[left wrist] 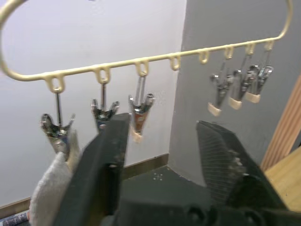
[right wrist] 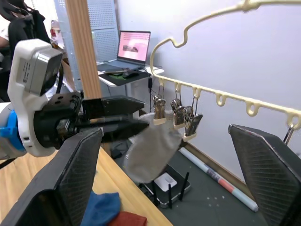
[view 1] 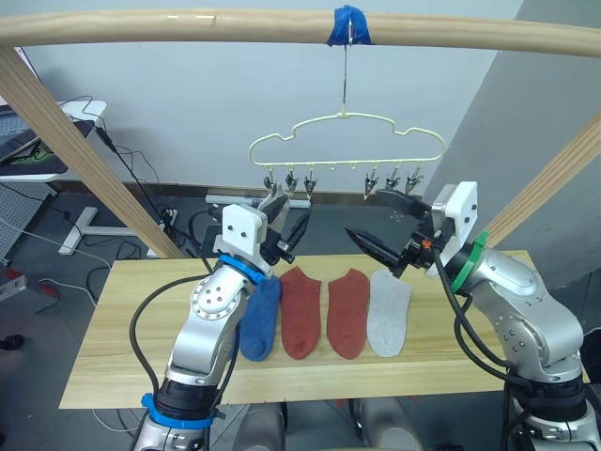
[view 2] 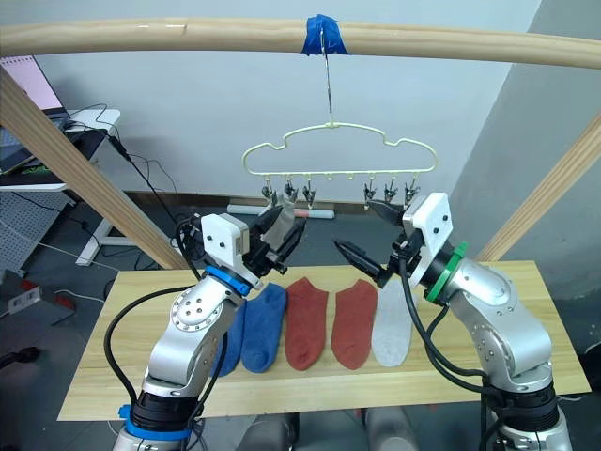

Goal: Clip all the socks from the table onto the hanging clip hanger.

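Left eye view shows the table (view 1: 113, 376) closest to us, a long light-wood top. Socks lie on it in a neat row, near the middle, toes toward the near edge. From the robot's left there are two blue socks (view 2: 263, 327) — one is partly hidden behind the left arm. Then come two red socks (view 1: 300, 310) and one grey sock (view 1: 387, 315) by the right arm. They lie flat and side by side, likely so each one is easy to pick up.

Above the row, both arms are lifted up toward the clips. The left gripper (left wrist: 162, 141) has its fingers spread apart with nothing between them. It sits just under the three left clips (left wrist: 101, 113). A second grey sock (right wrist: 153, 150) hangs from the end clip there, right beside the left gripper, so that one looks done. The right gripper (right wrist: 169, 174) has its fingers spread wide too, and it is empty. It points at the hanger, maybe to steady it.

Farther back and higher, the clip hanger (view 1: 346, 136) hangs by its hook from a round wooden rail (view 1: 188, 28). Blue tape (view 1: 351, 25) holds the hook in place so it will not slide. Five socks are left to clip, I think.
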